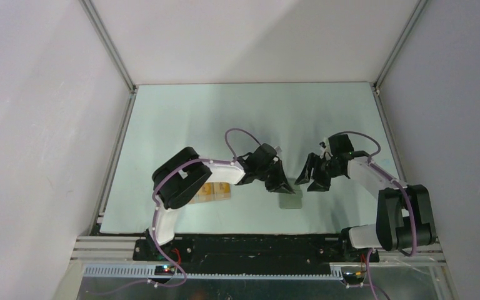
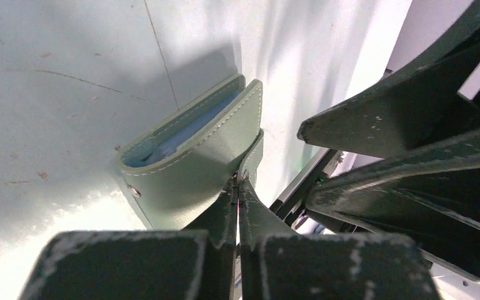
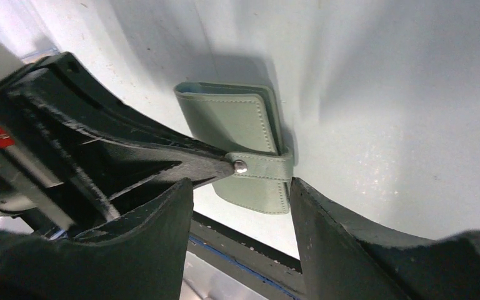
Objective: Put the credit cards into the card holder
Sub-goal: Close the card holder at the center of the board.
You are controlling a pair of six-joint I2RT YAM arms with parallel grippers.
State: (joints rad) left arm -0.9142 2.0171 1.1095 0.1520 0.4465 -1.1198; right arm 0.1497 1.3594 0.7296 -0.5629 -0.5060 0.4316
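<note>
The grey-green card holder (image 1: 289, 199) rests on the table near its front edge, between both grippers. In the left wrist view the card holder (image 2: 187, 172) is folded, its light blue inside showing at the top. My left gripper (image 1: 282, 185) (image 2: 239, 182) is shut on its snap tab (image 3: 264, 167). My right gripper (image 1: 307, 179) (image 3: 240, 206) is open and empty, its jaws standing just above the card holder (image 3: 234, 119). Orange-tan credit cards (image 1: 215, 190) lie to the left, partly hidden under my left arm.
A black and metal rail (image 1: 256, 240) runs along the table's near edge, close to the card holder. White walls and aluminium posts (image 1: 115, 62) enclose the table on three sides.
</note>
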